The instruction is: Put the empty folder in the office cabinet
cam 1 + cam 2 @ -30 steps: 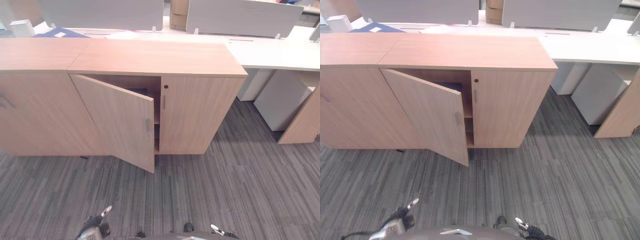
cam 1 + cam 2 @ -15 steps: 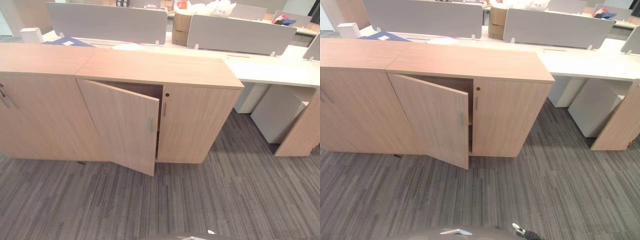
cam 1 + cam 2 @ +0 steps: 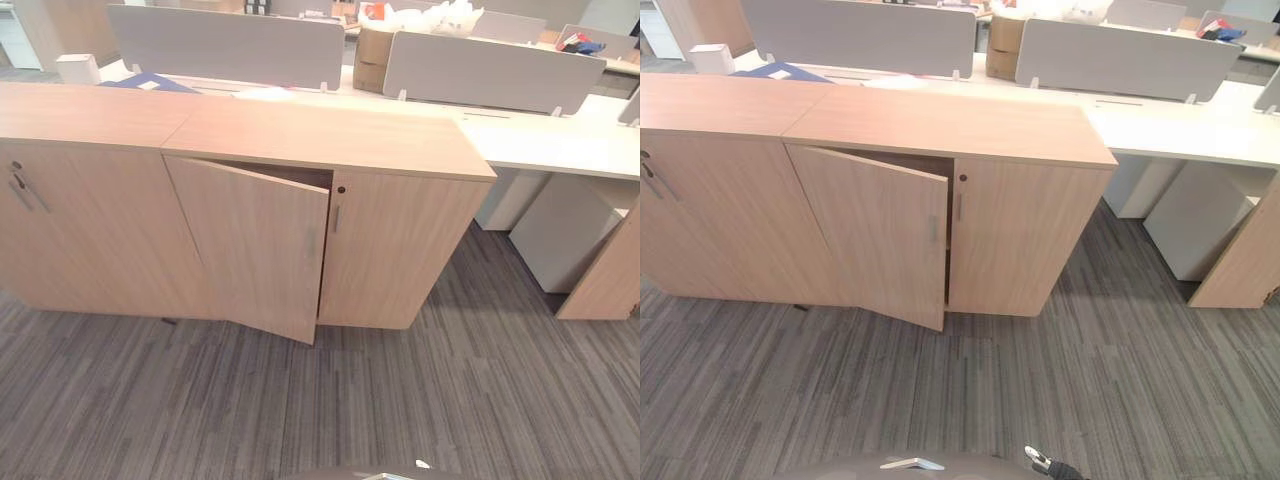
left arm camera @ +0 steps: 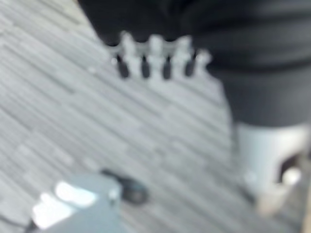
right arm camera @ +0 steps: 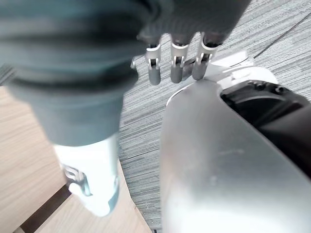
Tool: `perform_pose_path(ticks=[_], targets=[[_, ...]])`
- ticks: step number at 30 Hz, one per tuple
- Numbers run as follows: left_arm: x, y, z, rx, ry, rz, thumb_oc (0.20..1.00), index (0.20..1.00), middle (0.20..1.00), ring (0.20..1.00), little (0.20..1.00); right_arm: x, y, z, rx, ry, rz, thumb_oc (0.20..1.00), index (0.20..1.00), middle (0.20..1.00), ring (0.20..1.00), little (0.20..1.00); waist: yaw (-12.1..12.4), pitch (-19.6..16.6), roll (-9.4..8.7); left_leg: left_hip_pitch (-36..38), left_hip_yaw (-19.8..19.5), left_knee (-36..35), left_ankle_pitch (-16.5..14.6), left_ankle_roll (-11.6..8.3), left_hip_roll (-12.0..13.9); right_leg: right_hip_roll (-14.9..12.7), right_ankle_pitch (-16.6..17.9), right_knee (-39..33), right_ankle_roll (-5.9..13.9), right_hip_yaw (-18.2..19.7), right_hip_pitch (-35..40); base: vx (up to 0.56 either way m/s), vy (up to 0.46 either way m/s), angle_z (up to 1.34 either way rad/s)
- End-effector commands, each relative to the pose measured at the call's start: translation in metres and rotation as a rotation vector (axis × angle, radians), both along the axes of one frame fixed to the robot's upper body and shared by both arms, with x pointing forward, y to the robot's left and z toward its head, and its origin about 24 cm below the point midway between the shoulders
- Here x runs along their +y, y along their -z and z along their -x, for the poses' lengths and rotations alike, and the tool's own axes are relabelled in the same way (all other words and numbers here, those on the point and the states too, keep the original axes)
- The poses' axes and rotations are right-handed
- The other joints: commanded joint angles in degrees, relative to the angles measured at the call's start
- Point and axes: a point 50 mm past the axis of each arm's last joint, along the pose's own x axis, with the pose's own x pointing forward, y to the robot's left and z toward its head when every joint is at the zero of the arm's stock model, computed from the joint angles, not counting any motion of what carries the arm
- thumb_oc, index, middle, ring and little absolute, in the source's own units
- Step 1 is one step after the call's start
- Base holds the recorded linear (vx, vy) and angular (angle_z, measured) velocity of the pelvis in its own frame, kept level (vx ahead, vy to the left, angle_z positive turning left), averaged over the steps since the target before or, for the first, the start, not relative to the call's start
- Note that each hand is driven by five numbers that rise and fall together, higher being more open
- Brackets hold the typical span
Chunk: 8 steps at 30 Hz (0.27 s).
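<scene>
Both hands [image 4: 155, 60] [image 5: 177, 65] relaxed, empty, hanging well short of cabinet door [image 3: 255, 250] (ajar). Recommend pushing door fully shut.

Grey striped carpet floor [image 3: 420, 400] lies in front. White desks [image 3: 560, 130] stand behind, topped by grey fabric divider screens [image 3: 225, 45]. A brown cardboard box [image 3: 372, 58] sits between the screens.

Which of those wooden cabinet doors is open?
The middle door, swung partly outward. The door to its right and the cabinet front to its left sit flush and closed.
</scene>
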Motion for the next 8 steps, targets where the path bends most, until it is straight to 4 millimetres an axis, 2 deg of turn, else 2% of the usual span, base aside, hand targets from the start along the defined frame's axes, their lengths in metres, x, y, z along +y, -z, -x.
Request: perform_pose_path(ticks=[1, 8], targets=[[0.0066, -0.0038, -0.0335, -0.078, 0.009, -0.033, 1.0, 1.0, 1.0, 1.0, 1.0, 0.0083, -0.0065, -0.0415, -0.108, -0.01, -0.035, 1.0, 1.0, 1.0, 1.0, 1.0, 1.8, 4.8, 3.04, 1.7, -1.9, 0.1, -6.3, 2.92, -1.9, -2.5, 5.2, 1.1, 5.47, 0.7, -4.7, 0.0, 0.0, 0.0], [0.0068, -0.0046, -0.0368, -0.081, 0.019, -0.034, 1.0, 1.0, 1.0, 1.0, 1.0, 0.0086, -0.0065, -0.0415, -0.105, 0.005, -0.037, 1.0, 1.0, 1.0, 1.0, 1.0, 1.8, 4.6, 3.17, 1.6, -2.1, 0.1, -6.3, 2.82, -1.9, -2.6, 5.3, 0.8, 5.59, 0.7, -4.6, 0.0, 0.0, 0.0]])
